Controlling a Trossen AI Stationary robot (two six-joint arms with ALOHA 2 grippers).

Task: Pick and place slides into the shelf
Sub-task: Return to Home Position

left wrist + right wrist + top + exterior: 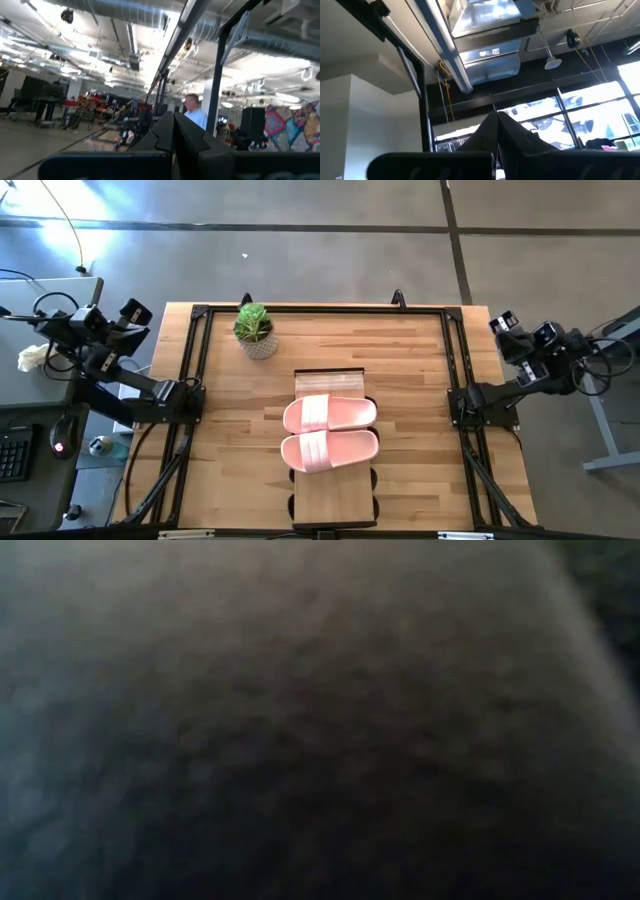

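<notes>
Two pale pink slides [330, 414] [330, 450] lie side by side, soles down, across the shelf's light-wood plank top [335, 498] in the middle of the table. Dark rounded shapes [374, 480] peek out from under the plank's long edges. My left gripper [132, 318] is drawn back beyond the table's left edge, and my right gripper [508, 330] beyond its right edge. Both are shut and hold nothing. In each wrist view the closed fingers [174, 122] [497, 119] point up at the ceiling.
A small potted plant [255, 330] stands at the far left of the butcher-block table [420, 370], inside a black frame [320, 310]. A person [195, 114] stands in the room beyond. Something dark and blurred fills the low view.
</notes>
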